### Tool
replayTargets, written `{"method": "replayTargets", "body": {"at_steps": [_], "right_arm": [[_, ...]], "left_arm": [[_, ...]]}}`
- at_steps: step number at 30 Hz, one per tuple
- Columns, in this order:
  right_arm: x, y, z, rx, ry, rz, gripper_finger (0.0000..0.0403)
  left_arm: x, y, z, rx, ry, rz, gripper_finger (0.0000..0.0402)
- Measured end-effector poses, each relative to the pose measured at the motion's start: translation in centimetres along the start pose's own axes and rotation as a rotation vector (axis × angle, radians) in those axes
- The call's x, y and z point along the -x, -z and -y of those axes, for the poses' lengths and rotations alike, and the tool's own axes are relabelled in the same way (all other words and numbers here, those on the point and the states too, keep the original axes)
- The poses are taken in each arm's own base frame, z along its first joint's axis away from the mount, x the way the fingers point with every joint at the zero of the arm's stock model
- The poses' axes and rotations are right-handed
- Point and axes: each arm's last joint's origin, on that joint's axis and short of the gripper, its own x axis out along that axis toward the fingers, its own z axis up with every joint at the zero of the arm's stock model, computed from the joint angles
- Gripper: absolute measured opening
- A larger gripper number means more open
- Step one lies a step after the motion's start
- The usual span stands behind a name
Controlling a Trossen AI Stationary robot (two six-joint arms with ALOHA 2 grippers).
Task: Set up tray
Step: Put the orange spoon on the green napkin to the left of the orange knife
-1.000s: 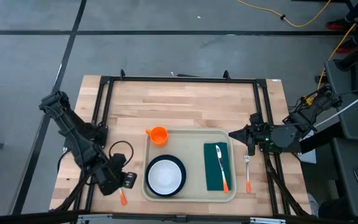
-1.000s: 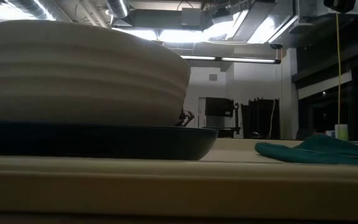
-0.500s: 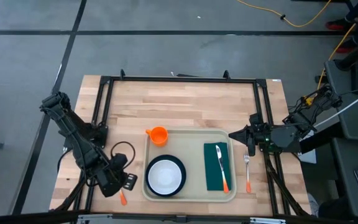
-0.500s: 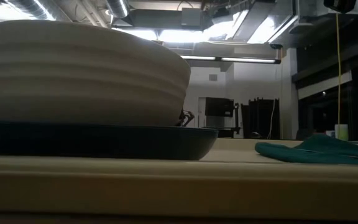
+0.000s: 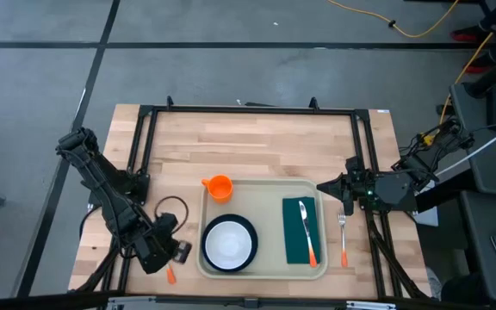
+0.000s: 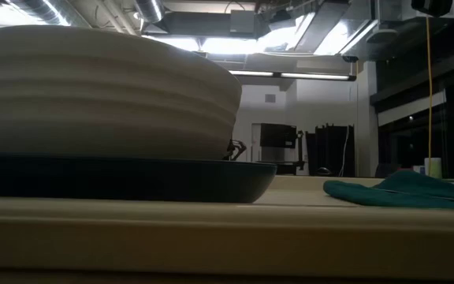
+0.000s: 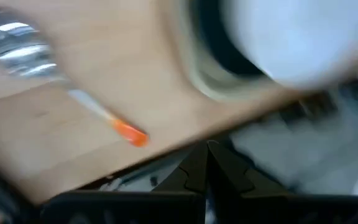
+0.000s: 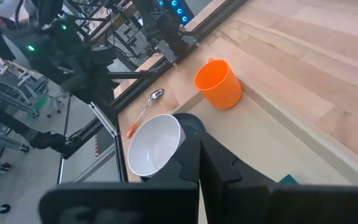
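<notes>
The beige tray point(image 5: 265, 271) lies at the table's middle. On it a white bowl point(image 5: 228, 244) sits in a dark teal plate point(image 5: 250, 232), and a green napkin point(image 5: 296, 245) carries an orange-handled utensil point(image 5: 307, 234). An orange cup point(image 5: 220, 186) stands at the tray's far left corner. An orange-handled spoon point(image 7: 73, 93) lies on the wood left of the tray. My left gripper point(image 7: 207, 149) hovers over it, shut, touching nothing. My right gripper point(image 5: 321, 185) waits shut at the tray's far right corner.
An orange-handled fork point(image 5: 343, 237) lies on the wood right of the tray. A black frame point(image 5: 248, 110) borders the table. Bare wood lies between the tray and the far edge. In the low view the bowl point(image 6: 101, 87) and plate point(image 6: 124, 177) fill the foreground.
My left gripper has crept a little toward the table's right, nearer the tray, staying shut. Nothing else has moved.
</notes>
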Motion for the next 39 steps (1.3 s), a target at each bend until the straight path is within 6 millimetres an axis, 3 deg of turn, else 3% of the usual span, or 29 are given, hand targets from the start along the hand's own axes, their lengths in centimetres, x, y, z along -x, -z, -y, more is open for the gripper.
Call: {"method": "replayTargets", "body": {"at_steps": [5, 13, 16, 23, 33, 39], "right_arm": [[0.0, 0.0, 0.0, 0.0, 0.001, 0.002, 0.0], [0.0, 0.0, 0.0, -0.011, 0.002, 0.003, 0.0], [0.0, 0.0, 0.0, -0.021, 0.003, 0.003, 0.0], [0.0, 0.0, 0.0, -0.038, 0.011, 0.018, 0.0], [0.0, -0.1, 0.0, -0.052, 0.01, 0.02, 0.0], [0.0, -0.1, 0.0, -0.052, 0.01, 0.02, 0.0]], "left_arm": [[-1.4, -0.2, -0.8, 0.113, -0.15, 0.055, 0.0004], [-5.0, 0.4, -0.3, 0.144, -0.166, 0.159, 0.0004], [-5.8, 0.6, -0.1, 0.238, -0.131, 0.181, 0.0005], [-6.3, 0.2, -0.6, 0.462, -0.125, 0.314, 0.0003], [-6.9, 0.3, -0.4, 0.526, -0.076, 0.339, 0.0006], [-6.9, 0.3, -0.3, 0.367, -0.077, 0.341, 0.0001]]}}
